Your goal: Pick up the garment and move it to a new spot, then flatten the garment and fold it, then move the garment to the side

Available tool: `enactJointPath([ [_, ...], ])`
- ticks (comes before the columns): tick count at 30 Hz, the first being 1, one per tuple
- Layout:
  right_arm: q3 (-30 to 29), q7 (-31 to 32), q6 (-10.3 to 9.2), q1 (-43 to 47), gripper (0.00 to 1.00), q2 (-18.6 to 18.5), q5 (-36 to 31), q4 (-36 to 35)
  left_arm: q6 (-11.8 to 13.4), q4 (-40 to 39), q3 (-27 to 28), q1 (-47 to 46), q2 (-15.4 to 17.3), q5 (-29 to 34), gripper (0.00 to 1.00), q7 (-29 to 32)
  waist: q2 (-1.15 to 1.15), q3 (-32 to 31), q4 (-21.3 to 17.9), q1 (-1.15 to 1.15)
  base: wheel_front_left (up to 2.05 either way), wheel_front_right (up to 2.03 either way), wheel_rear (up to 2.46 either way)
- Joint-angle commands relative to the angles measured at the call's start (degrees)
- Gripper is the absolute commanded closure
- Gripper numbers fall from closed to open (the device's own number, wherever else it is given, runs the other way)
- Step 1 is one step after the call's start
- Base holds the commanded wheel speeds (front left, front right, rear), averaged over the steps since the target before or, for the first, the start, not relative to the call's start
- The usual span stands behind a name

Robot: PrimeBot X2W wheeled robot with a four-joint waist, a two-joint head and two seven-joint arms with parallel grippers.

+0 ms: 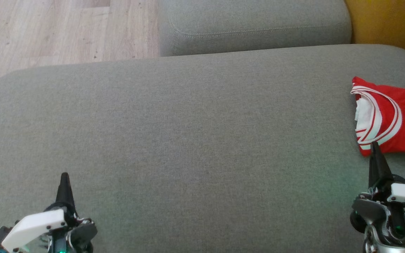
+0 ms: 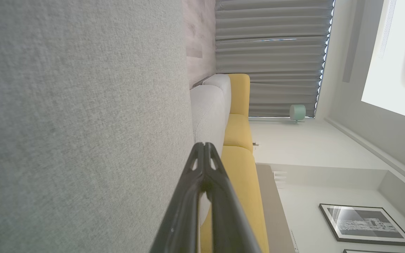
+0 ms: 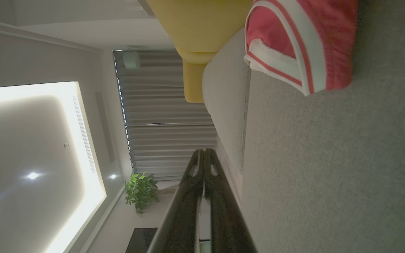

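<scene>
Grey fabric cushion [image 1: 188, 140] carries the red garment [image 1: 392, 119] at 3 o'clock. I read my right gripper [image 1: 375, 144] at 4 o'clock near it, closed tight, empty; left gripper [image 1: 64, 175] at 7 o'clock likewise. Wood floor [image 1: 47, 31] at 11 o'clock.

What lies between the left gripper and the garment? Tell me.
Bare grey cushion, in the head view, from the left gripper to the garment; the right gripper points at its near edge.
</scene>
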Motion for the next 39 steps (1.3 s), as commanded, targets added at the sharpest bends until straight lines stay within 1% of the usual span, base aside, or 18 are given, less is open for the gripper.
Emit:
enactJointPath([
  [1,1.2,0.3,0.40,-1.2,1.00,-0.3,0.4,-2.3,-0.4,-2.1,2.3,-2.7,0.5,-0.3,1.00,0.4,0.00,0.0,0.0,0.00,0.00,0.00,0.00],
  [39,1.2,0.3,0.40,-1.2,1.00,-0.3,0.4,-2.3,-0.4,-2.1,2.3,-2.7,0.5,-0.3,1.00,0.4,0.00,0.0,0.0,0.00,0.00,0.00,0.00],
])
